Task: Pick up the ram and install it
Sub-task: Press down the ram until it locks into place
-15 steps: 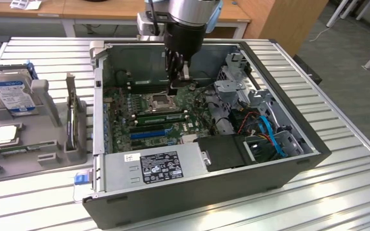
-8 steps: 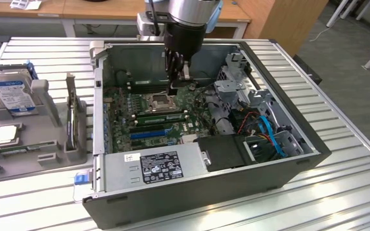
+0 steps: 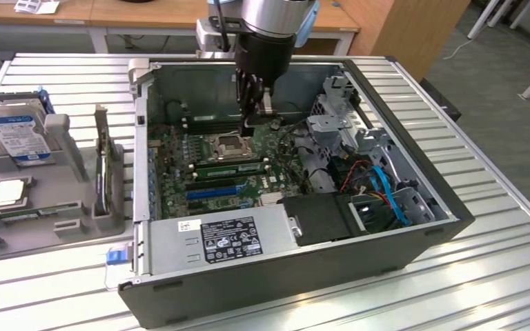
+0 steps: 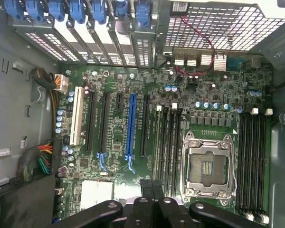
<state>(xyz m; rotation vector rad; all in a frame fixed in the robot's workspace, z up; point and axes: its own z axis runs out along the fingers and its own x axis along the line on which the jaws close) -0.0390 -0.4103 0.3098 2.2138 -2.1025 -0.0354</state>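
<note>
The end effector [image 3: 252, 123], clenched and holding nothing visible, hangs inside the open computer case [image 3: 413, 241] above the motherboard [image 4: 133, 90], just beside the empty processor socket [image 4: 208, 167].

No text is legible in either view.

Exterior view: the white label [image 3: 231, 239] on the power supply [image 3: 219, 241] carries a black block of print and certification-type marks; too small to read.

Small white sticker [image 3: 190, 224] near the supply's edge: print unreadable.

Hard drive [image 3: 14, 131] in the grey holder at the exterior view's left has a blue-and-white label [image 3: 16, 129]; lettering is not resolvable.

Wrist view: the motherboard [image 4: 133, 90] shows fine white silkscreen marks; none readable.
</note>
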